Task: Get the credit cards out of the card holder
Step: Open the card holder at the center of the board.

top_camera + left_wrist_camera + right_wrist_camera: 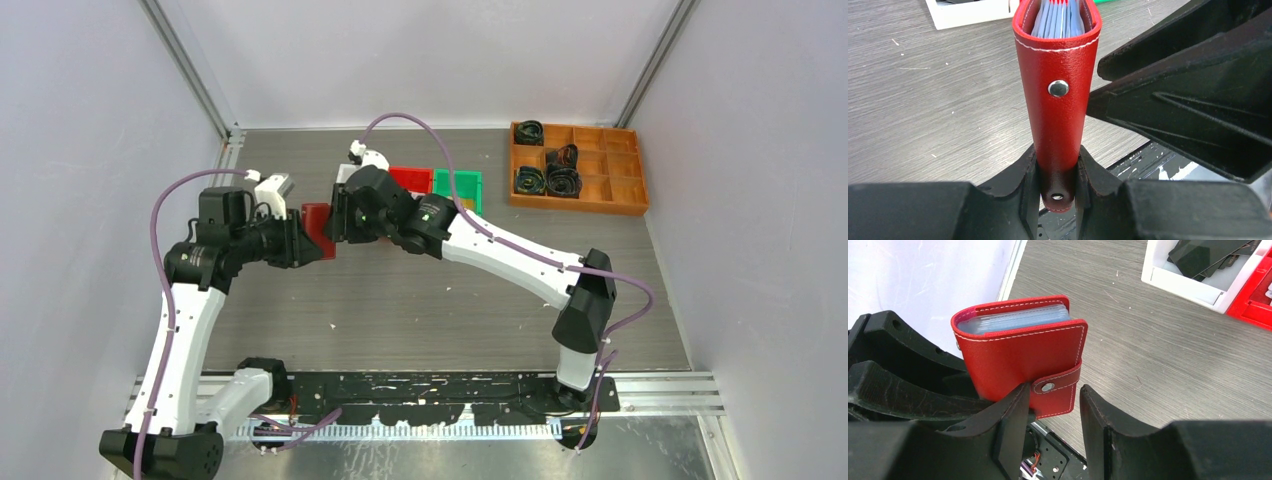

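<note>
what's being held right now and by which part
The left gripper pinches the closed card holder across its covers at the spine end; the right gripper sits open around the snap tab.

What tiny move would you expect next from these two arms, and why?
Probably the right gripper closes on the snap tab and tugs it open. The left gripper clamps the card holder by its spine, the tab is snapped shut, and the right jaws stand open either side of it.
</note>
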Robot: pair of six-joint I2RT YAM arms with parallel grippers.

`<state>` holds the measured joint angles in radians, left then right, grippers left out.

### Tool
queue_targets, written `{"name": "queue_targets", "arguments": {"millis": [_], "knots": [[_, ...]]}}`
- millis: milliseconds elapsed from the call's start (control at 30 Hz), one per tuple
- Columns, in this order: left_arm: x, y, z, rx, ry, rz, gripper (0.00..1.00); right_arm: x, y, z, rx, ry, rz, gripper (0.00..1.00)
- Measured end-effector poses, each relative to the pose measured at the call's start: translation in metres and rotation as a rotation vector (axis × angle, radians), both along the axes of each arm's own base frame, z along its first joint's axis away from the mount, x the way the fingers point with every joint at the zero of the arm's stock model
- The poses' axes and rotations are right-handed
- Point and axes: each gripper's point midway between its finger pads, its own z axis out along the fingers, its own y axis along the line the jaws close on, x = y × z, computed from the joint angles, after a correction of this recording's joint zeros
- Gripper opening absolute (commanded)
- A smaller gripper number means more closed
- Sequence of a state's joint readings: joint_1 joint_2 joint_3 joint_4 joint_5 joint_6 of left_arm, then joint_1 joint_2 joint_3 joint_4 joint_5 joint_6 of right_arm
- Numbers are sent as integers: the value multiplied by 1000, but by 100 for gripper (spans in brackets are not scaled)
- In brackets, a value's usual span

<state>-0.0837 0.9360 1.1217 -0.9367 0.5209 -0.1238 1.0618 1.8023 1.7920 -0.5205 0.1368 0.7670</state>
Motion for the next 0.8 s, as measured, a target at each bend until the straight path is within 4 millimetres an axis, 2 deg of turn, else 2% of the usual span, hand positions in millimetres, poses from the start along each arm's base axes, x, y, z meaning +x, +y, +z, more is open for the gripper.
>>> {"name": "queue_targets", "arguments": {"millis": [267,700,800], "knots": [[0,0,-1,9,0,2,0,-7,7,-2,0,5,20,45],[0,0,-1,13,3,5,0,2,5,-2,-42,-35,-32,22],[0,0,1,11,1,7,0,3,7,0,-45,-44,-34,12]]}}
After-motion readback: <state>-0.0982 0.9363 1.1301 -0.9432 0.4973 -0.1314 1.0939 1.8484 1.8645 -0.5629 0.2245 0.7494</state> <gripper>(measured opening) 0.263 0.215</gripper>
